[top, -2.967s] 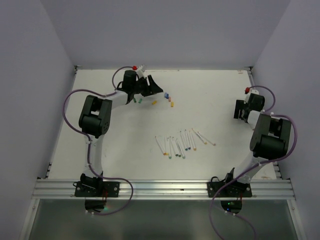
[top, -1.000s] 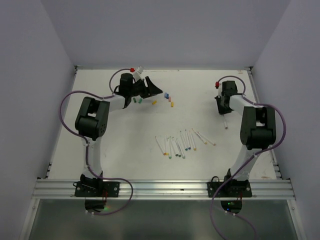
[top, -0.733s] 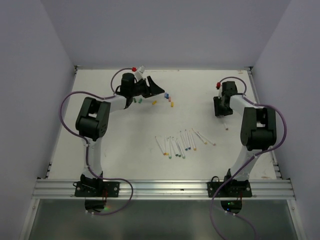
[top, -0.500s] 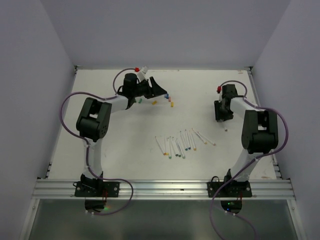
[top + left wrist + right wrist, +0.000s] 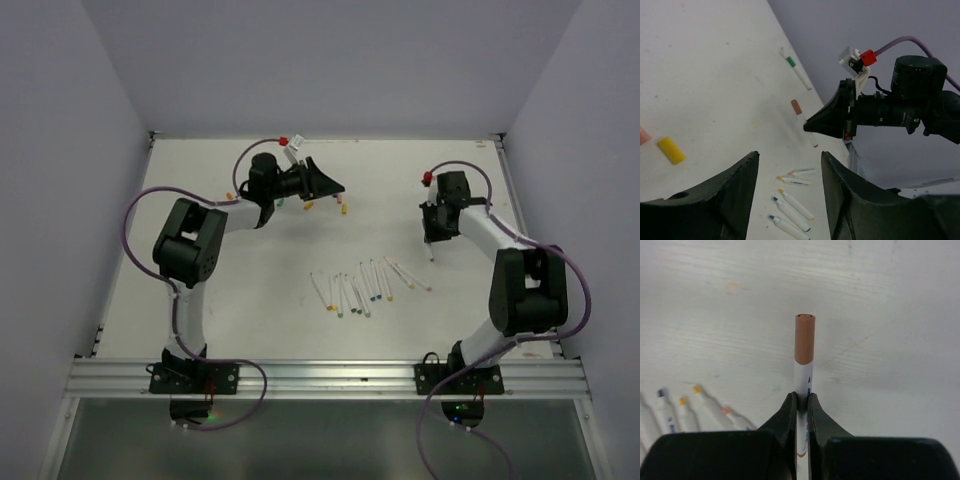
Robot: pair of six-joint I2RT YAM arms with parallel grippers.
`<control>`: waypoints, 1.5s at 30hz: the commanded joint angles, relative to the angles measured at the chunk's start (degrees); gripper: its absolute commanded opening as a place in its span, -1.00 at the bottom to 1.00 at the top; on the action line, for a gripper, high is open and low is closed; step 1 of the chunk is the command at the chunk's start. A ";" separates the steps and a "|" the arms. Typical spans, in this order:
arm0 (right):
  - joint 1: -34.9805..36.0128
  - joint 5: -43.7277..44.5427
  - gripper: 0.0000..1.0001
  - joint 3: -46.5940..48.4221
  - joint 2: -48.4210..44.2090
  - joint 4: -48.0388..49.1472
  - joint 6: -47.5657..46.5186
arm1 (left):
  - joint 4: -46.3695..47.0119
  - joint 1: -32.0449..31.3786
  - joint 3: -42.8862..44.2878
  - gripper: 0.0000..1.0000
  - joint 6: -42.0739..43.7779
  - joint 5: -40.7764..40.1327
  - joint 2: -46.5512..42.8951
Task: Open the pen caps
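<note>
My right gripper (image 5: 801, 400) is shut on the white barrel of a pen (image 5: 803, 380) whose brown cap (image 5: 804, 337) sticks out ahead of the fingers, above the table. From above, that gripper (image 5: 431, 236) hangs right of centre with the pen (image 5: 432, 252) pointing toward the near edge. My left gripper (image 5: 335, 185) stands open at the back, nothing between its fingers (image 5: 725, 195), facing the right gripper (image 5: 830, 122). Several uncapped white pens (image 5: 368, 287) lie in a row mid-table. Loose caps lie near the left gripper: yellow (image 5: 671, 150), brown (image 5: 797, 106) and others (image 5: 343, 206).
A pen with a green tip (image 5: 799, 75) lies alone on the table beyond the brown cap. Purple cables (image 5: 140, 205) loop off both arms. Grey walls close in the white table (image 5: 250, 270) at the back and both sides.
My right arm has swung left and inward from the right edge, carrying the pen. The left gripper has shifted a little to the right and turned toward it.
</note>
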 commanded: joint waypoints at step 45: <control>22.16 -20.62 -1.00 2.90 -11.60 18.38 16.79 | 22.19 -5.53 -11.49 -0.37 -9.21 4.47 -7.59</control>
